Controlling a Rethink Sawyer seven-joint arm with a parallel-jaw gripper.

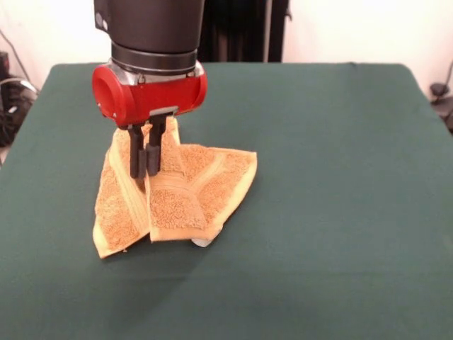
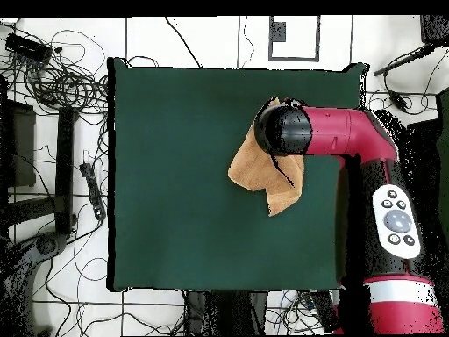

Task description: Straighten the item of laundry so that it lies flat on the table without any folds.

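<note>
The golden-orange towel [image 1: 205, 185] hangs in folds from my gripper over the left middle of the green table [image 1: 340, 142]. Its flat bands run towards a crease under the gripper, and a small pale tag [image 1: 202, 242] sticks out at its near edge. My gripper [image 1: 145, 173] holds the towel's left part up above the table. Its two dark fingers [image 1: 136, 152] stand close together, pinched on a ridge of the cloth. In the overhead view the towel [image 2: 250, 167] shows right of the table's [image 2: 175, 175] middle, partly hidden by the arm's wrist [image 2: 283, 129], which also hides the gripper.
The red and black arm [image 2: 351, 140] reaches in over the table's right edge in the overhead view. Cables and stands [image 2: 53, 79] lie on the floor beyond the table's left side there. Green cloth surrounds the towel on all sides.
</note>
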